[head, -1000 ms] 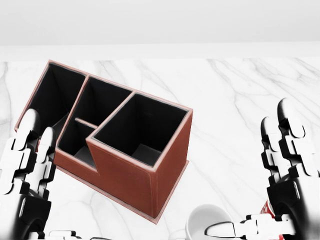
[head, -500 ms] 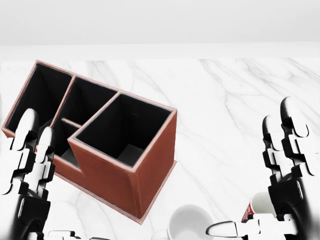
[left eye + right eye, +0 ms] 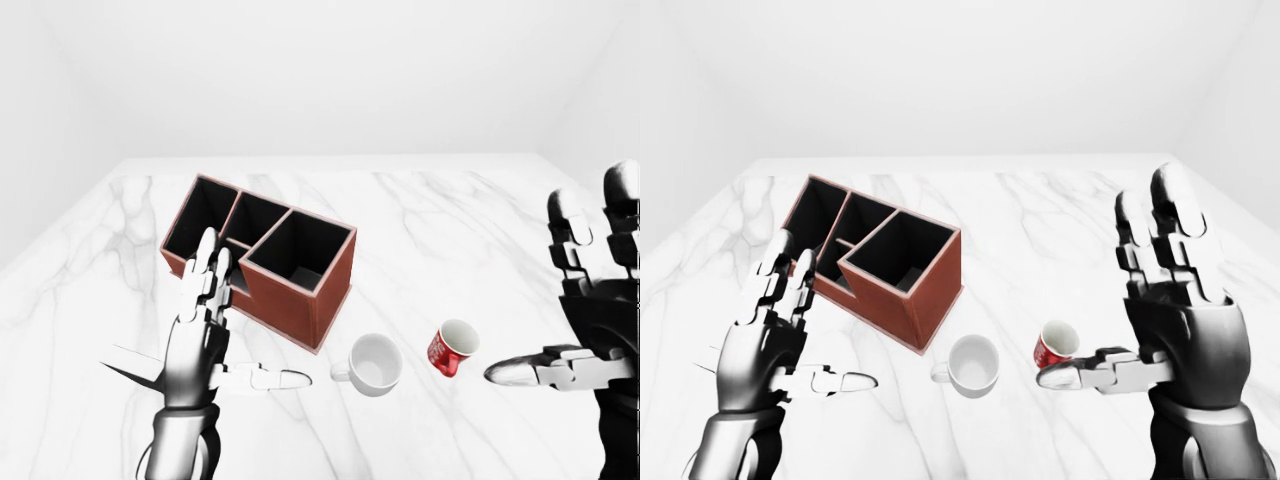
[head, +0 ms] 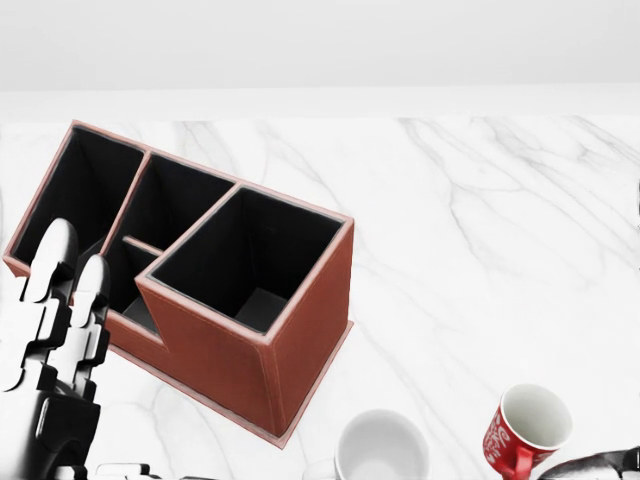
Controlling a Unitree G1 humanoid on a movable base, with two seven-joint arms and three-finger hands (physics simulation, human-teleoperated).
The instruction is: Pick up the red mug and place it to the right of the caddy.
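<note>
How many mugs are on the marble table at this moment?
2: a white mug just right of the caddy in the left-eye view, and a red mug further right, near the right hand. None seems hidden.

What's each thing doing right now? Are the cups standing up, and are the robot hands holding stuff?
Red mug: upright, not held.
White mug: upright, empty.
Caddy: upright, compartments empty.
Left robot hand: open, holding nothing.
Right robot hand: open, beside the red mug.
</note>
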